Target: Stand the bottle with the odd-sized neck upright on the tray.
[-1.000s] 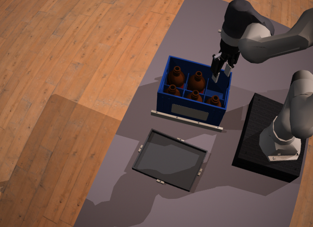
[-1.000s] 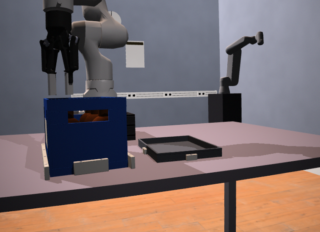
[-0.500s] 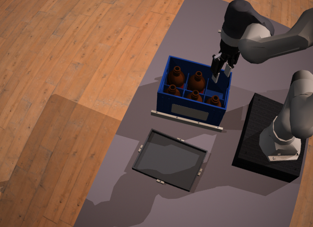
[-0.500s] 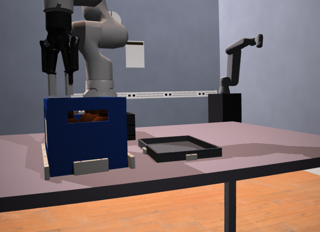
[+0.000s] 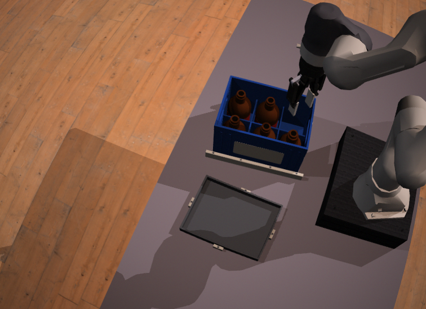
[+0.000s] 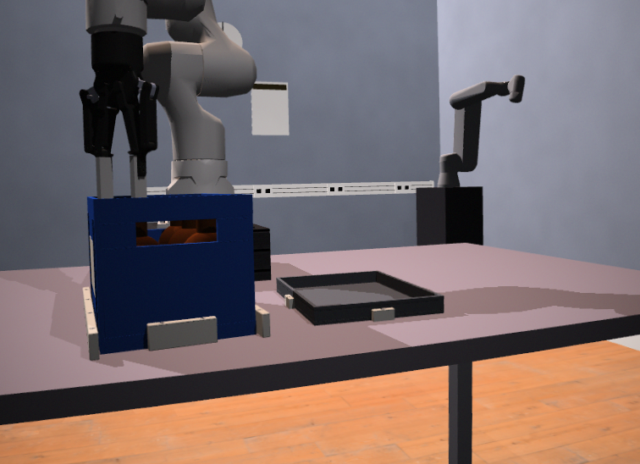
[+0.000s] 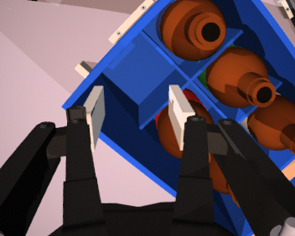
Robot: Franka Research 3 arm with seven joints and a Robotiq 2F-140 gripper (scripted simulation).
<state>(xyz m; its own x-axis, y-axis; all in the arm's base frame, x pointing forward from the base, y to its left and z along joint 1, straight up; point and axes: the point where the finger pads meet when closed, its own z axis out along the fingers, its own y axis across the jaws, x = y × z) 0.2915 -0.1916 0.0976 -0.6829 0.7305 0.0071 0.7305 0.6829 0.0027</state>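
A blue crate [image 5: 260, 124] holds five brown bottles in six cells; its far right cell [image 5: 294, 120] is empty. The bottles stand upright: two in the far row [image 5: 239, 100] [image 5: 269, 107] and three in the near row [image 5: 234, 122] [image 5: 265, 129] [image 5: 292, 136]. My gripper [image 5: 301, 106] [image 6: 121, 187] hangs part open and empty over the crate's far right corner, with its fingertips at rim height. In the wrist view [image 7: 137, 109], one finger is inside the crate wall and the other is over a bottle. The dark tray [image 5: 230, 218] lies empty in front of the crate.
Beige stop blocks [image 5: 254, 163] edge the crate, and small ones edge the tray. My arm's black pedestal [image 5: 365, 188] stands to the right of the crate. A second small arm on a black stand [image 6: 451, 212] is far behind the table.
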